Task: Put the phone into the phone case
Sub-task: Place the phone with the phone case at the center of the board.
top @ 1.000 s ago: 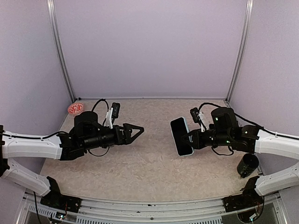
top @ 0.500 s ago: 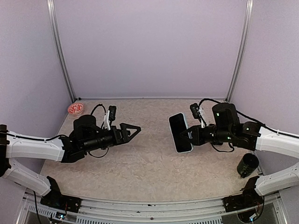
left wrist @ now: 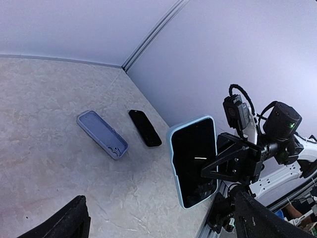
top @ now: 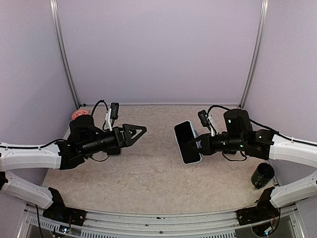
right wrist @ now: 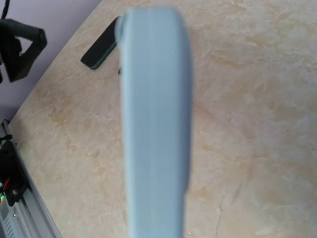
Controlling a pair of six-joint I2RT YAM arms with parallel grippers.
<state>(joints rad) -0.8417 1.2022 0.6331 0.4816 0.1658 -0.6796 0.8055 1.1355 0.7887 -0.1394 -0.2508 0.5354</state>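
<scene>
Right end effector (top: 197, 145), clenched on a pale-blue plastic phone case (right wrist: 153, 124) with a glossy black phone (left wrist: 194, 158) seemingly seated inside, holds it on end above the beige bench (top: 158, 183), likely so the released left end effector (top: 139, 132) can press it.

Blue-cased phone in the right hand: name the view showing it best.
Left wrist: the blue-cased phone faces it, screen and rim visible. Top external shows it small and tilted; right wrist only a blurred edge.
</scene>
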